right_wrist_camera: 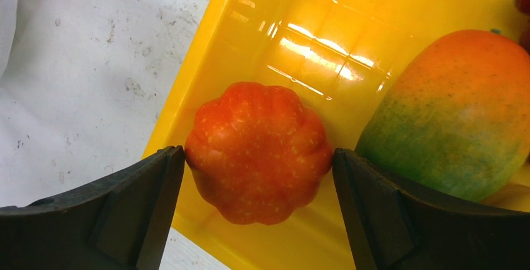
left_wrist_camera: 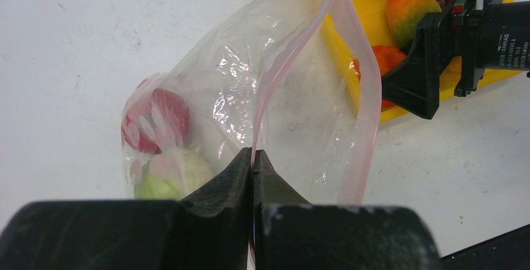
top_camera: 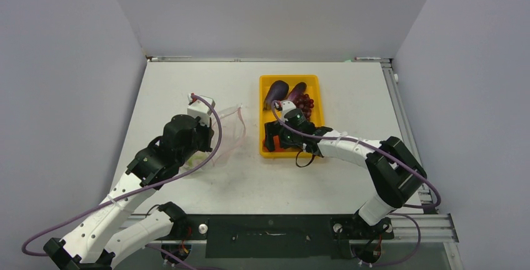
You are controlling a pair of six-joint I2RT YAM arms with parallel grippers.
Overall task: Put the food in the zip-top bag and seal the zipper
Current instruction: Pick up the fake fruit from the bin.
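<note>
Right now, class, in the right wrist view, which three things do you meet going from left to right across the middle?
White table → orange-red ribbed toy fruit → orange-and-green fruit.

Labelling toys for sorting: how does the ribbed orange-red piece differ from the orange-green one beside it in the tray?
The ribbed piece is lobed and orange-red all over; the orange-green piece is smooth, fading orange to green, and looks bigger. The ribbed piece sits between the right fingers, touching both; the orange-green piece lies outside them. Both lie in the yellow tray.
</note>
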